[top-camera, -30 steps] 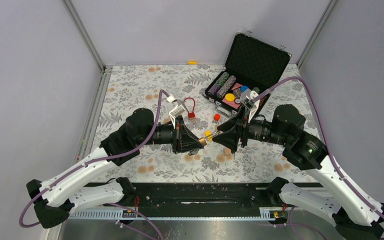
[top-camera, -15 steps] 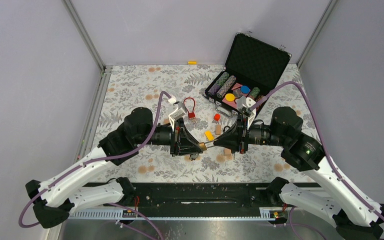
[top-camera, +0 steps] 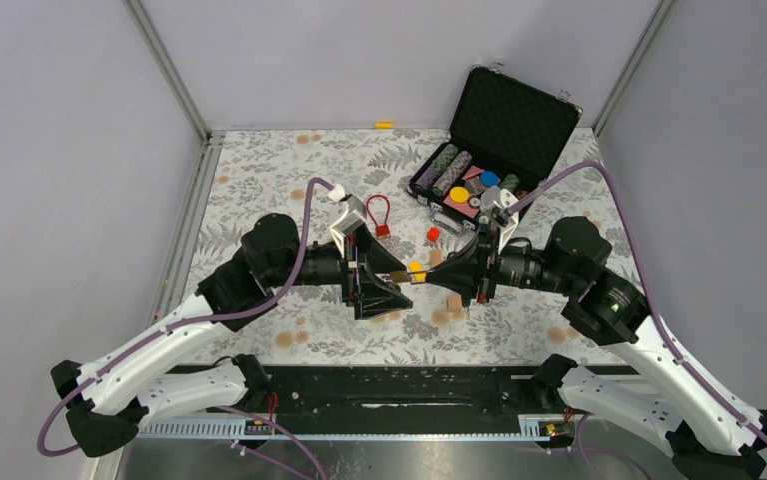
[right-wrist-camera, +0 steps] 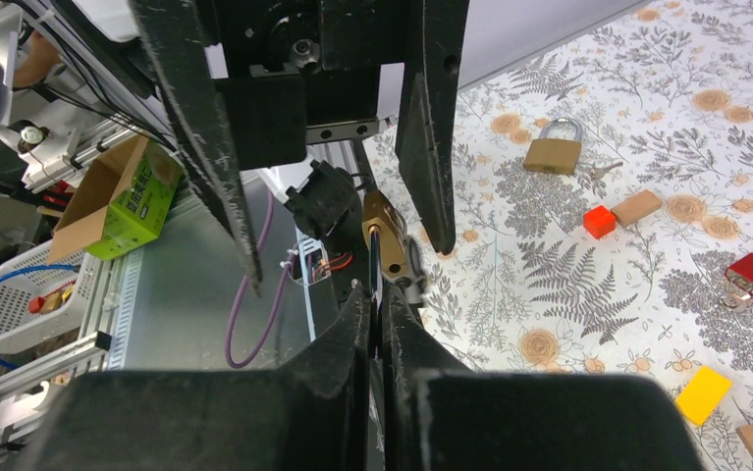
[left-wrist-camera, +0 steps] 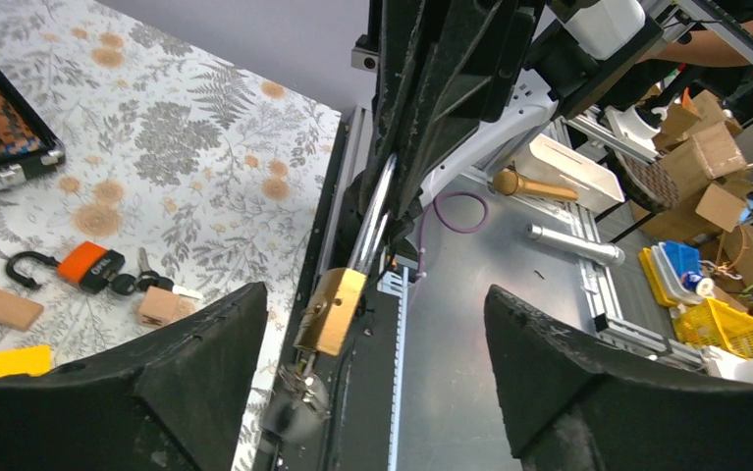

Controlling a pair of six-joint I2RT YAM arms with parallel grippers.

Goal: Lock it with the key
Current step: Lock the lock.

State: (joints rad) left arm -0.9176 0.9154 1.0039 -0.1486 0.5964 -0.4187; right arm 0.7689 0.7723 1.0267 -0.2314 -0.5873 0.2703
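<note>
Both arms meet in midair over the floral tabletop (top-camera: pixel 259 190). The left hand (left-wrist-camera: pixel 374 299) is spread wide, fingers either side of the brass padlock (right-wrist-camera: pixel 385 235). The right hand (right-wrist-camera: pixel 376 299) is pinched tight on its shackle. Keys (left-wrist-camera: pixel 298 381) dangle off the bottom, kinda blurry.

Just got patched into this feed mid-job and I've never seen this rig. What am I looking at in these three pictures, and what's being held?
Two robot arms, bolted at the near edge of a table. The wide picture looks down from above and behind them; the other two come from wrist cameras. The right end effector is shut on the shackle of a brass padlock. The left end effector is open, fingers spread either side of it. On the flowered table lie an open black case, a red padlock and wooden blocks.
</note>
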